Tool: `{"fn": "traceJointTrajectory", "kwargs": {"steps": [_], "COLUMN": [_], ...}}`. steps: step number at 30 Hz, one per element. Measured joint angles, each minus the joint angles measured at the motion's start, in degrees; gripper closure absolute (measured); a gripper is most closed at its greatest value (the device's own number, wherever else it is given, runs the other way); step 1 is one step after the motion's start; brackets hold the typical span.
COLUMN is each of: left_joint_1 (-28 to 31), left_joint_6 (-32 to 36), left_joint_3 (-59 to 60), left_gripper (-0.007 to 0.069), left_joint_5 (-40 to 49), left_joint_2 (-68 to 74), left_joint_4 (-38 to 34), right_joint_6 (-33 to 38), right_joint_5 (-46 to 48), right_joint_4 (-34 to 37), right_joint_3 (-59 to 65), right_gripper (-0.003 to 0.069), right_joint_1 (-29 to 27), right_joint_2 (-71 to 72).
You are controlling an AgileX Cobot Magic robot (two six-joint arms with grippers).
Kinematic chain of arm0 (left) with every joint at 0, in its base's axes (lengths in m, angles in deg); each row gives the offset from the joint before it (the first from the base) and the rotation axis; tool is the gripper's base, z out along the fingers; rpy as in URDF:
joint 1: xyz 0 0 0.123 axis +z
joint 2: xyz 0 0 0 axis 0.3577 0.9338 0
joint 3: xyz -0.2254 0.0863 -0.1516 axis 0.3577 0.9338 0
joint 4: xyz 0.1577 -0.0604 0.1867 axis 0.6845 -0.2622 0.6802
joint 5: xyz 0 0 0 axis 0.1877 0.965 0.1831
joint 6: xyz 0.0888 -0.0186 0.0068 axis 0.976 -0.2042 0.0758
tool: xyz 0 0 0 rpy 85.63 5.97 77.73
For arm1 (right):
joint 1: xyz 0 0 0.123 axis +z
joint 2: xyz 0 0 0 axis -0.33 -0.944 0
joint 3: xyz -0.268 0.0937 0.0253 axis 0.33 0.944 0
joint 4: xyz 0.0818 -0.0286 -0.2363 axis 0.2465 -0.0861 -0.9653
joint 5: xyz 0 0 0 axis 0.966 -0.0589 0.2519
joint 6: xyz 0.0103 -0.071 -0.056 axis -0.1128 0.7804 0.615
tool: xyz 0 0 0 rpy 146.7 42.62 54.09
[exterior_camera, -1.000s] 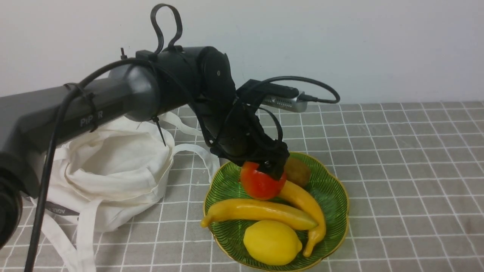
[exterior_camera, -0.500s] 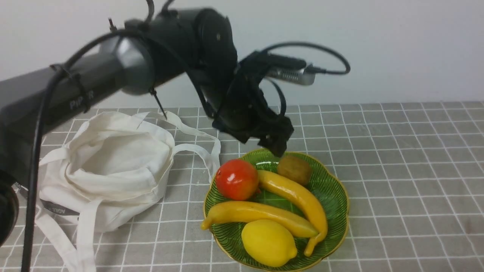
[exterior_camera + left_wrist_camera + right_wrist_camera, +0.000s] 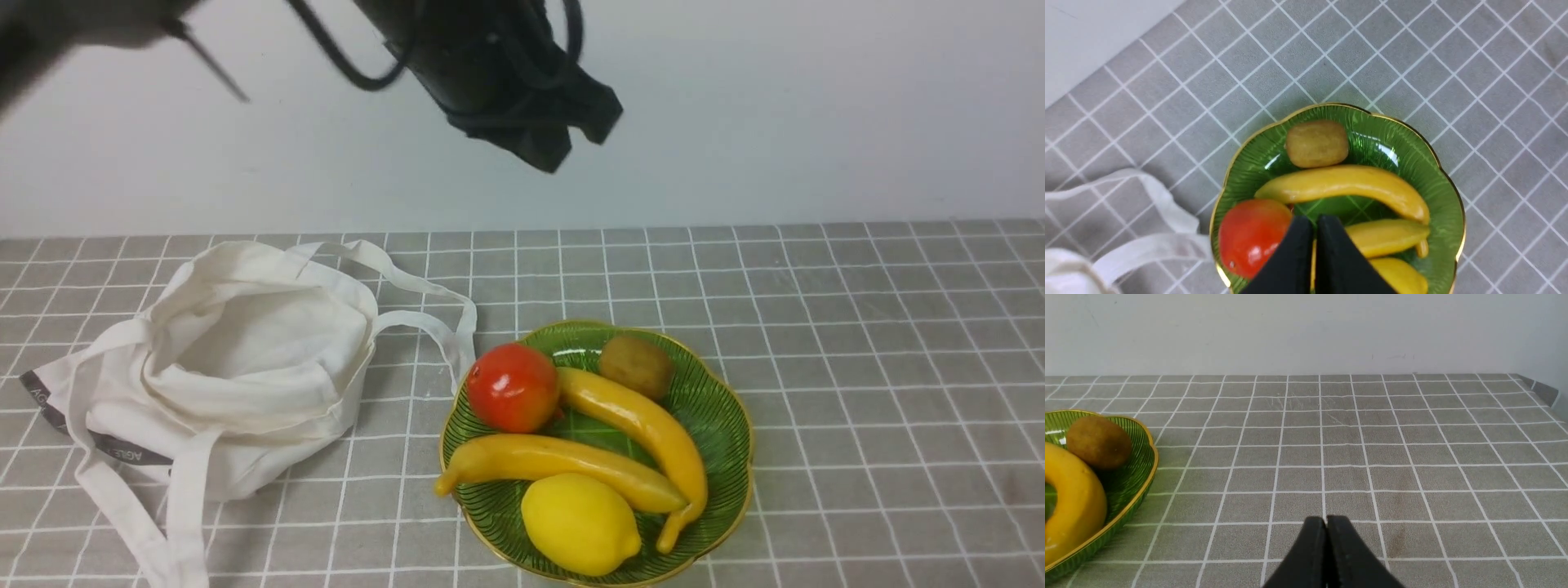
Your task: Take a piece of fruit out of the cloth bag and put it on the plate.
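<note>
The round red piece of fruit [image 3: 513, 386] [image 3: 1251, 237] lies on the left side of the green plate [image 3: 718, 408] [image 3: 1412, 141], touching a banana. The off-white cloth bag [image 3: 237, 367] slumps open to the plate's left, one strap [image 3: 1147, 245] reaching toward the rim. My left gripper [image 3: 575, 143] [image 3: 1314, 222] hangs high above the plate, shut, with nothing between its jaws. My right gripper [image 3: 1326, 522] is shut and empty, low over bare tablecloth to the right of the plate [image 3: 1137, 486]; the front view does not show it.
On the plate also lie two bananas [image 3: 653, 425] [image 3: 555, 461], a yellow lemon [image 3: 578, 524] and a brown kiwi [image 3: 635, 366]. A white wall backs the grey checked tablecloth [image 3: 857, 367].
My left gripper let go of the red fruit, which rolled to the plate's left side. The gripper then rose well above the plate and shut.
</note>
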Motion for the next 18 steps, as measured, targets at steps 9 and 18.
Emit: {"fn": "traceJointTrajectory", "kwargs": {"steps": [9,18], "left_joint_1": [0.0,0.0], "left_joint_6": [-0.19,-2.15], "left_joint_3": [21.01,51.58], "left_gripper": [0.0632,0.0632], "left_joint_5": [0.52,-9.64], "left_joint_2": [-21.47,-47.91], "left_joint_4": [3.6,1.29], "right_joint_6": [0.0,0.0], "right_joint_5": [0.0,0.0], "right_joint_4": [0.0,0.0], "right_joint_3": [0.0,0.0], "right_gripper": [0.0675,0.0675], "right_joint_1": [0.0,0.0], "right_joint_2": [0.0,0.0]}}
